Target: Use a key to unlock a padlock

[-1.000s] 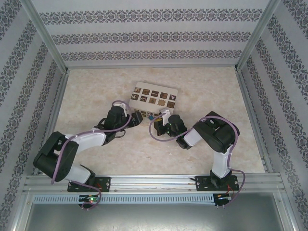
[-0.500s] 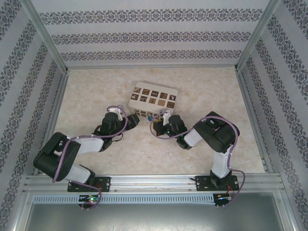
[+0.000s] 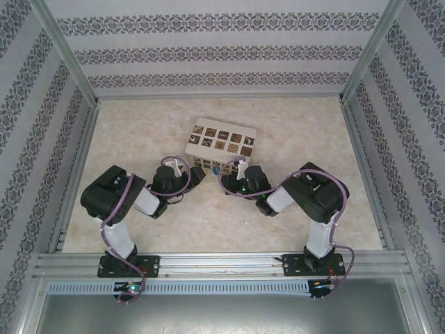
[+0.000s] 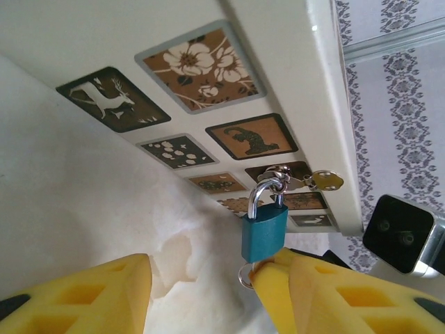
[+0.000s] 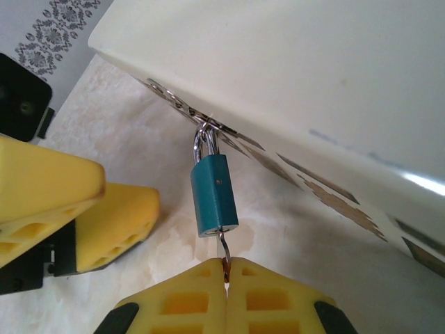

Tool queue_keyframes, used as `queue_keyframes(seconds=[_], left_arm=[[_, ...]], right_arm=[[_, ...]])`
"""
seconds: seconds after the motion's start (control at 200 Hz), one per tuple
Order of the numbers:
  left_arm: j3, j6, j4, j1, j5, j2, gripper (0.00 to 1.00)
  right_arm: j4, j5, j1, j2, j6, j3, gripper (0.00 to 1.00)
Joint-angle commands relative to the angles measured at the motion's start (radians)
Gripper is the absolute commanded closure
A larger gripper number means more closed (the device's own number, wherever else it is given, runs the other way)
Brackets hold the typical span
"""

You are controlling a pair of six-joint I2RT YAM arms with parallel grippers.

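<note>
The padlock (image 4: 264,233) is tiny, with a blue body and a silver shackle, and hangs from a hasp on the front of the white box (image 3: 221,141). Its key (image 5: 222,245) sticks out of the bottom of the padlock (image 5: 214,195). My right gripper (image 5: 224,268) is shut on the key just below the body. My left gripper (image 4: 201,275) is open, and its fingers are clear of the padlock. Seen from above, both grippers (image 3: 201,174) (image 3: 228,172) meet at the box's front.
The box carries dark patterned squares (image 4: 198,66) and a brass tab (image 4: 325,181) by the hasp. It stands mid-table on a pale marbled surface (image 3: 208,216). Patterned walls and metal rails (image 3: 73,167) enclose the table on three sides.
The left arm has folded up and drawn in, keeping its gripper a little to the left of the padlock, with its jaws somewhat narrower. The right gripper has stayed shut at the padlock.
</note>
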Motion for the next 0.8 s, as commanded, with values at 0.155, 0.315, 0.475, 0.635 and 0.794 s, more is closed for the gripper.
queue_keyframes(seconds=[0.155,0.315,0.475,0.635,0.794], left_arm=[[0.013,-0.128,0.261,0.011,0.041,0.111,0.47],[0.03,-0.154,0.261,0.011,0.054,0.133,0.47],[0.051,-0.169,0.245,0.009,0.069,0.147,0.48],[0.07,-0.193,0.264,0.004,0.073,0.173,0.51],[0.091,-0.219,0.264,-0.001,0.079,0.192,0.51]], right_arm=[[0.037,-0.026,0.0,-0.029,0.06,-0.007,1.0],[0.031,-0.026,0.003,-0.029,0.07,-0.007,1.0],[0.028,-0.026,0.005,-0.032,0.078,-0.004,1.0],[0.018,-0.029,0.008,-0.034,0.085,0.002,1.0],[0.018,-0.03,0.011,-0.038,0.1,0.0,1.0]])
